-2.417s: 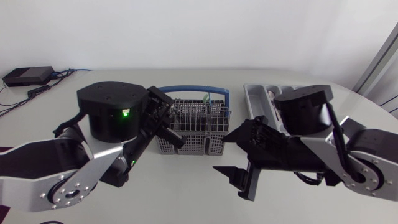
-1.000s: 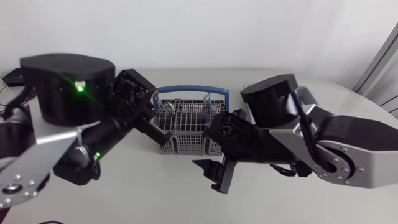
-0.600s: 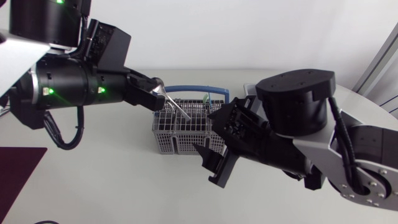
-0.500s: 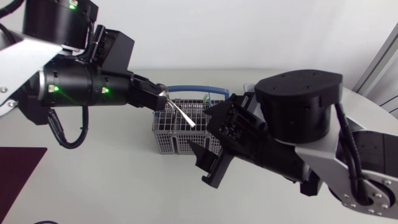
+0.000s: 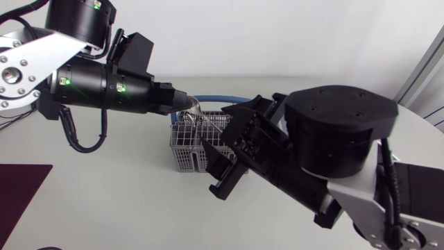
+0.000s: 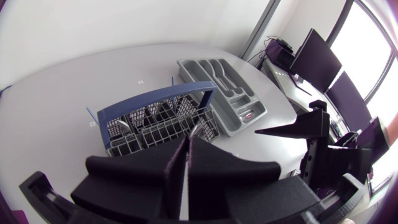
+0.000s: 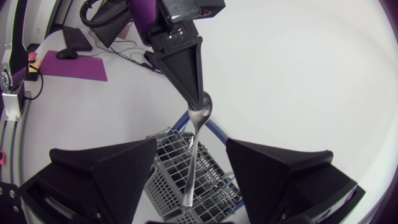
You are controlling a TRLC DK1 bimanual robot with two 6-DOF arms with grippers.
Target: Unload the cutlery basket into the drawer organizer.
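Observation:
My left gripper point(image 5: 183, 105) hangs above the wire cutlery basket point(image 5: 186, 151), shut on the bowl end of a metal spoon point(image 5: 205, 118). The spoon's handle slants down toward the basket. My right gripper point(image 5: 217, 167) is raised just in front of the basket and open. In the right wrist view the spoon point(image 7: 194, 146) hangs between its spread fingers point(image 7: 106, 177) without touching either, and the left gripper point(image 7: 186, 68) pinches the bowl. The left wrist view shows its gripper point(image 6: 187, 142) closed over the basket point(image 6: 155, 121), with the grey drawer organizer point(image 6: 224, 93) beyond.
The basket has a blue carrying handle point(image 5: 211, 100) and still holds several pieces of cutlery. My bulky right arm point(image 5: 333, 153) covers the table's right side and hides the organizer in the head view. A dark mat point(image 5: 21, 184) lies at the front left.
My left arm raised the spoon a little and kept it over the basket. My right gripper rose toward it, so that the handle now hangs between its fingers.

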